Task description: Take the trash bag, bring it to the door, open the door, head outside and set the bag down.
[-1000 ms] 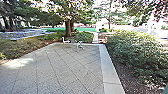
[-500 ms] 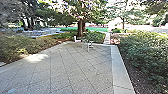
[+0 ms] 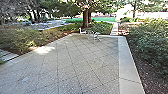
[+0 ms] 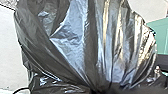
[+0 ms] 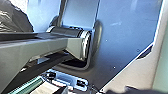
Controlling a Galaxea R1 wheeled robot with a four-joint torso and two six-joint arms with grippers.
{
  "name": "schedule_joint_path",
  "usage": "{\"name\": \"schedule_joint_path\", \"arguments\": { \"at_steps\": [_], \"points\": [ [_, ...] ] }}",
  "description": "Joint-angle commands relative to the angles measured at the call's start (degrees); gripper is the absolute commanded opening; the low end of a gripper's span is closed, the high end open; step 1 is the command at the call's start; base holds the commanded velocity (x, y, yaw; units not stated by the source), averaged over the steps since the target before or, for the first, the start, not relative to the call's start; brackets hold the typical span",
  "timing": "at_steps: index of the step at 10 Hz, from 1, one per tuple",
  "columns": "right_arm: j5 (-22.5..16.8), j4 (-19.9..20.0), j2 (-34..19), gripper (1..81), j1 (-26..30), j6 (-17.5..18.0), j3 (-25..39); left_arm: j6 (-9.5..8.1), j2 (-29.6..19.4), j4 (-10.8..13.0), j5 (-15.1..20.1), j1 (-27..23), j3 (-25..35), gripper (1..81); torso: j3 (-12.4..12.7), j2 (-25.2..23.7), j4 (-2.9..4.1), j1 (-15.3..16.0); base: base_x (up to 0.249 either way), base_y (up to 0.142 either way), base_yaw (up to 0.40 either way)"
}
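Grey patio of diagonal-jointed paving (image 3: 62, 62), lower left and centre | pale smooth edging strip (image 3: 128, 72), lower right | dense green shrubs (image 3: 152, 41), right edge | brown tree trunk (image 3: 86, 18), upper centre | thin-legged pale outdoor furniture (image 3: 96, 38), below trunk | bright green lawn (image 3: 106, 19), upper centre-right

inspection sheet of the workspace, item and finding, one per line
surface: paving with crossing joints, a lighter border along its right side, a bright patch toward the left
job's things: black trash bag, shiny and creased, its folds drawing together at one end
clutter: light, thin-legged furniture at the far end
grippers: cannot tell whether open or shut
cables: thin dark curved line beside the bag, possibly a cable
surroundings: shrubs on both sides, tree trunk beyond
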Motion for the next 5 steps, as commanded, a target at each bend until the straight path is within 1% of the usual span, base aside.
{"name": "schedule_joint_path", "arguments": {
  "at_steps": [1,2,3,4,5],
  "points": [
    [-3.8,-0.36,0.42,81.1,1.56,-0.23,0.29,-0.44,-5.46,-3.42,4.24,-7.31,6.0,1.0,0.11,-0.02,-0.07,0.01,0.0,0.0,0.0],
    [-3.89,-0.45,0.42,81.1,1.56,-0.32,0.12,-0.44,-7.21,-4.91,4.59,-8.98,7.57,1.0,-0.33,0.02,0.15,0.03,0.0,0.0,0.0],
    [-3.89,-0.54,0.34,81.1,1.56,-0.32,0.12,-0.44,-8.8,-5.62,6.18,-10.82,8.72,1.0,-0.74,0.02,0.17,0.03,0.0,0.0,0.0],
    [-3.89,-0.54,0.25,81.1,1.56,-0.32,0.12,-0.44,-10.37,-6.93,7.75,-12.84,9.42,1.0,-0.66,0.04,0.17,0.06,0.0,0.0,0.0],
    [-3.89,-0.36,0.16,81.1,1.39,-0.23,0.12,-0.44,-11.09,-7.38,8.73,-14.6,9.51,1.0,-0.64,0.04,0.17,0.06,0.0,0.0,0.0]
  ]
}}
